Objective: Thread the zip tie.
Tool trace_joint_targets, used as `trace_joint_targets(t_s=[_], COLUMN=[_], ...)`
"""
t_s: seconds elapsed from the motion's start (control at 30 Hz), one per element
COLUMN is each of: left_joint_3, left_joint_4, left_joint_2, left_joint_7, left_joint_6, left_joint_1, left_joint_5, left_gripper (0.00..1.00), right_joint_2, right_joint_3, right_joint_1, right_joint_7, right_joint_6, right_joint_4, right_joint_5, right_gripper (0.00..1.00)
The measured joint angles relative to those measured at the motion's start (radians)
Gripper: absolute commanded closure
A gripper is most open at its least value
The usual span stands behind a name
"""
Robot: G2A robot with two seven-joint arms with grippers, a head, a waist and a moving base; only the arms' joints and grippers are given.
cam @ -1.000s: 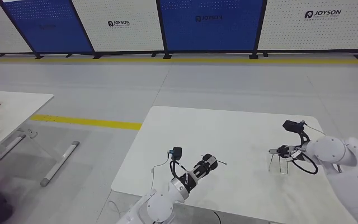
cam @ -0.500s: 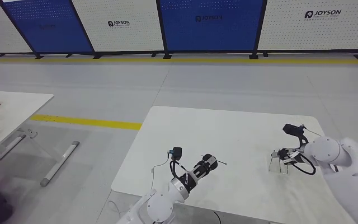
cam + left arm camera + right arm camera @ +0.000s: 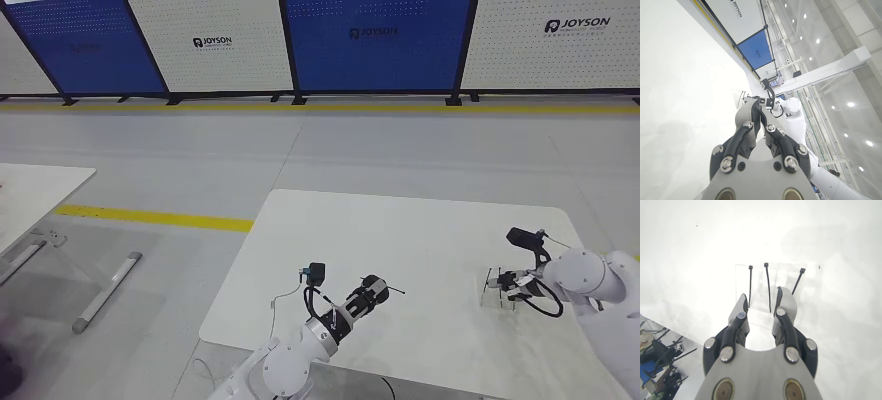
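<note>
Three black zip ties stand upright in a clear holder (image 3: pixel 740 275) near the table's right edge. My right gripper (image 3: pixel 762 296) is open just over them, and the middle zip tie (image 3: pixel 768 287) rises between its fingers without touching either. Of the other two, one zip tie (image 3: pixel 750 285) also stands between the fingers and another zip tie (image 3: pixel 797 281) stands outside them. From above, the right gripper (image 3: pixel 503 283) sits at the holder (image 3: pixel 494 293). My left gripper (image 3: pixel 758 103) is shut, well above the table's near middle (image 3: pixel 378 289), far from the ties.
The white table (image 3: pixel 400 240) is bare between the two arms. Its near edge lies close behind the left arm and its right edge close to the holder. Blue and white panels (image 3: pixel 380 40) stand far behind.
The right arm has come down and closer to the holder, bringing its open fingers around the middle zip tie. The left arm has not moved.
</note>
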Motion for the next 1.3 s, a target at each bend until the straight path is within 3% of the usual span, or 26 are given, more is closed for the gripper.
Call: trace_joint_targets(t_s=[0.4,1.07,1.3], left_joint_3=[0.0,0.0,0.0], left_joint_4=[0.0,0.0,0.0], left_joint_2=[0.0,0.0,0.0], left_joint_7=[0.0,0.0,0.0], left_joint_6=[0.0,0.0,0.0], left_joint_1=[0.0,0.0,0.0], left_joint_5=[0.0,0.0,0.0], left_gripper=[1.0,1.0,1.0], right_joint_2=[-0.018,-0.048,-0.064], right_joint_3=[-0.039,-0.088,-0.113], right_joint_1=[0.032,0.086,0.112], right_joint_7=[0.0,0.009,0.013], right_joint_6=[0.027,0.073,0.068], right_joint_4=[0.044,0.102,0.138], right_joint_5=[-0.024,-0.063,-0.063], right_gripper=[0.67,0.76,0.77])
